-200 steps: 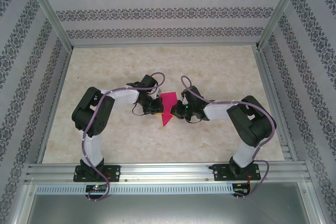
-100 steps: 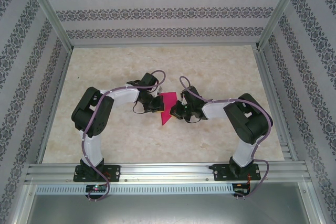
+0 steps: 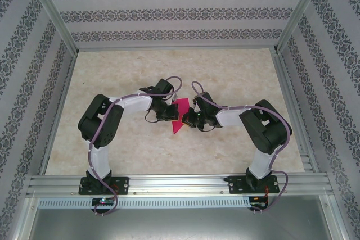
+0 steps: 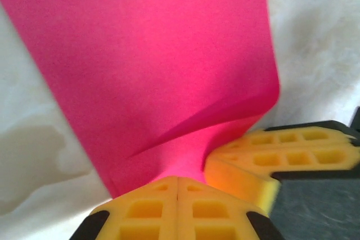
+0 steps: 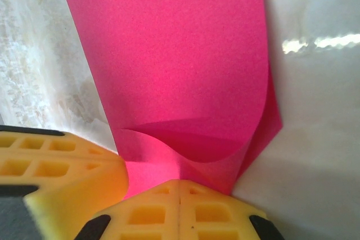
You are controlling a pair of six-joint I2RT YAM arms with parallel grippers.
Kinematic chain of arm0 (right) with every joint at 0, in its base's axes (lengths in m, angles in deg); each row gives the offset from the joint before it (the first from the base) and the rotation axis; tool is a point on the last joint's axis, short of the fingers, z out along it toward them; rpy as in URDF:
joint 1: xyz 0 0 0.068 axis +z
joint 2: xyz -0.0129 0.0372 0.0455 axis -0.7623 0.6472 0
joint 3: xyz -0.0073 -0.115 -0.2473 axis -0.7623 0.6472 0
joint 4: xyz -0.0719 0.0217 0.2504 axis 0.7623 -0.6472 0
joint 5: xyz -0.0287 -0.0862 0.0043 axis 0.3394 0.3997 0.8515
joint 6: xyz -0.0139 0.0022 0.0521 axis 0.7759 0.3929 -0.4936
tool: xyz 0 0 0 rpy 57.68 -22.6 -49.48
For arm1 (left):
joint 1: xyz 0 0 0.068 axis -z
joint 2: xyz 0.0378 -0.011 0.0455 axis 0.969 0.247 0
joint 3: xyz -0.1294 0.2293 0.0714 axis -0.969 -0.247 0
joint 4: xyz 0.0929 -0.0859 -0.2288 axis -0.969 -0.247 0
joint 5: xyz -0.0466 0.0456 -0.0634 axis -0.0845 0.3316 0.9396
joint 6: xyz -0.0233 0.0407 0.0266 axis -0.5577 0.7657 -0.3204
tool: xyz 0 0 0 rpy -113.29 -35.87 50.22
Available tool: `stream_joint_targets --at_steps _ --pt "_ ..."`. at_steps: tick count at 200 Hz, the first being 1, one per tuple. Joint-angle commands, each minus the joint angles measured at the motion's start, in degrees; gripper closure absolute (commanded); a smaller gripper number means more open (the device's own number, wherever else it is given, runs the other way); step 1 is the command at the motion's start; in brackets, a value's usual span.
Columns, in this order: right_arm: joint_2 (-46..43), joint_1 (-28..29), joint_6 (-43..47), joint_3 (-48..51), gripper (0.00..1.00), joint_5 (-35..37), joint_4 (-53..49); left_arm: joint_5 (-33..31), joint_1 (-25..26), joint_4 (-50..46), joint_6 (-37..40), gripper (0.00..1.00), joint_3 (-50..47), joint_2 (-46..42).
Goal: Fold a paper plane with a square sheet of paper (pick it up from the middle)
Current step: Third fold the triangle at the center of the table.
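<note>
Marbled table [image 3: 225, 71], magenta square sheet of paper [image 3: 179, 121], doubled over, curling

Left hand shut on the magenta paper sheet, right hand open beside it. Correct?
Not quite. The right hand is shut on the thin magenta-pink paper sheet too, as the right wrist view shows. The left hand is shut on it, as stated.

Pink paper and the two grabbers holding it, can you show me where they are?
square sheet of paper [image 5: 169, 49]: right wrist view, on its flat pink middle.
left gripper [image 4: 178, 186]: left wrist view, where its shut yellow fingertips meet.
right gripper [image 5: 179, 188]: right wrist view, where its shut yellow fingertips meet.
</note>
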Motion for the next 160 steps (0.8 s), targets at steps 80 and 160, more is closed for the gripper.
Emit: stream_joint_targets --at_steps 80,160 --pt "-6.1 1.7 1.1 3.1 0.95 -1.4 5.8 -5.3 0.4 -1.3 0.6 0.98 -1.9 1.6" --pt "-1.9 7.2 -1.6 3.7 0.95 -2.0 9.4 -7.6 0.4 0.0 -0.9 0.99 -5.4 0.0"
